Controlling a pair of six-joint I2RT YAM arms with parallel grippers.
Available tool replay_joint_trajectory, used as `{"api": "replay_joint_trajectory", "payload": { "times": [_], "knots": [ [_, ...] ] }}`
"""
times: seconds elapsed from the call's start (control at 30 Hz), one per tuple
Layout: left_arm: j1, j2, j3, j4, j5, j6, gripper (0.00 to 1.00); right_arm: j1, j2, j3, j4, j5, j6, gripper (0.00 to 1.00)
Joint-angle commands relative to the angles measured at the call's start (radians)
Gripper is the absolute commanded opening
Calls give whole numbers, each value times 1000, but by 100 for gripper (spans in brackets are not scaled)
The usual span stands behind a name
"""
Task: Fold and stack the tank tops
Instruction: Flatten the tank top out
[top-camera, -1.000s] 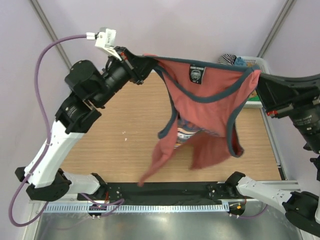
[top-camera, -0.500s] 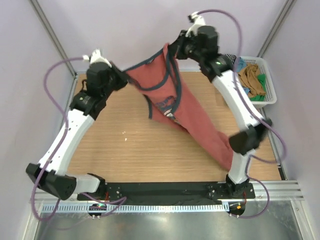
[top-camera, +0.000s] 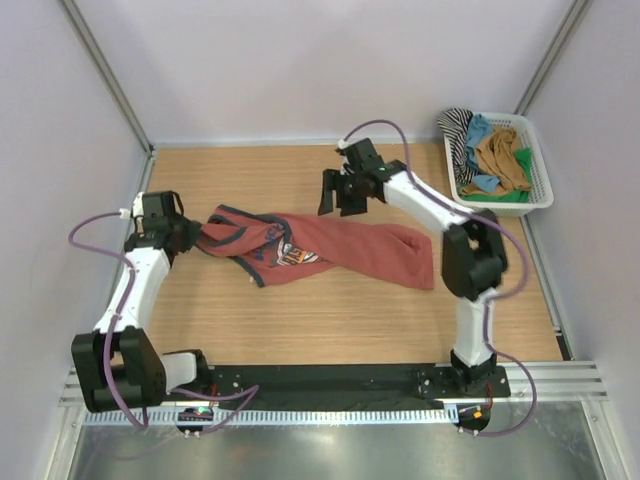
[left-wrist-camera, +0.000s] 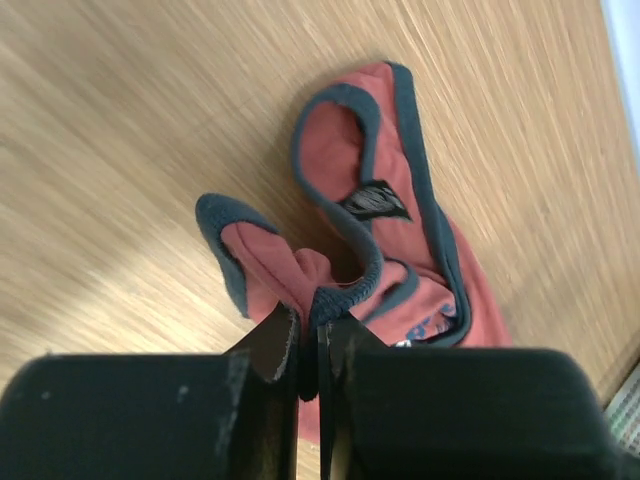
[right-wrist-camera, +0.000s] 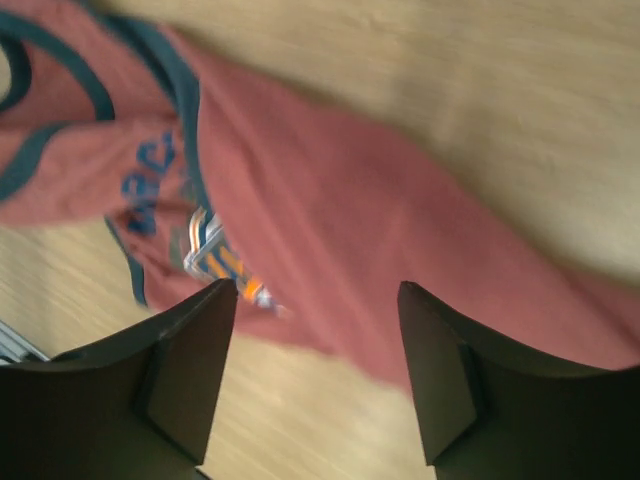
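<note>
The rust-red tank top (top-camera: 340, 250) with navy trim lies crumpled in a long band across the middle of the wooden table. Its blue-orange print (right-wrist-camera: 215, 255) faces up. My left gripper (top-camera: 195, 237) rests low at the shirt's left end, shut on a navy-trimmed strap (left-wrist-camera: 345, 295). My right gripper (top-camera: 337, 210) hovers just over the shirt's far edge, open, with nothing between its fingers (right-wrist-camera: 190, 370). The red cloth (right-wrist-camera: 340, 200) shows below the open jaws. An ochre-brown tank top (top-camera: 500, 150) lies in the basket.
A white basket (top-camera: 540, 150) stands at the back right corner, holding striped (top-camera: 458, 125), blue (top-camera: 478, 128) and green (top-camera: 515, 190) cloth beside the ochre one. Grey walls close the table on three sides. Bare wood (top-camera: 330, 330) shows in front of the shirt.
Both grippers were holding the red tank top up in the air. Now it lies on the table; the right gripper has let go and opened, and the left has come down still gripping.
</note>
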Motion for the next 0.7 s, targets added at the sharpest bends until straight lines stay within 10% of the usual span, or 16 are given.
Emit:
{"api": "replay_joint_trajectory", "payload": {
  "times": [0.0, 0.1, 0.17, 0.2, 0.3, 0.67],
  "knots": [
    [45, -73, -37, 23, -105, -55, 0, 3, -396, -202, 50, 217, -107, 70],
    [130, -134, -86, 9, -136, -93, 5, 3, -597, -429, 38, 320, -102, 69],
    [159, -168, -112, 30, -75, -89, 29, 3, -715, -559, 32, 408, -84, 69],
    [165, -173, -111, 56, -46, -46, 57, 3, -748, -590, 13, 442, -61, 62],
    [155, -180, -85, 41, 28, 6, 81, -1, -843, -698, -28, 580, -26, 59],
    [17, -164, -10, -40, 145, 83, 88, -83, -960, -977, 32, 585, 74, 56]
  ]
}}
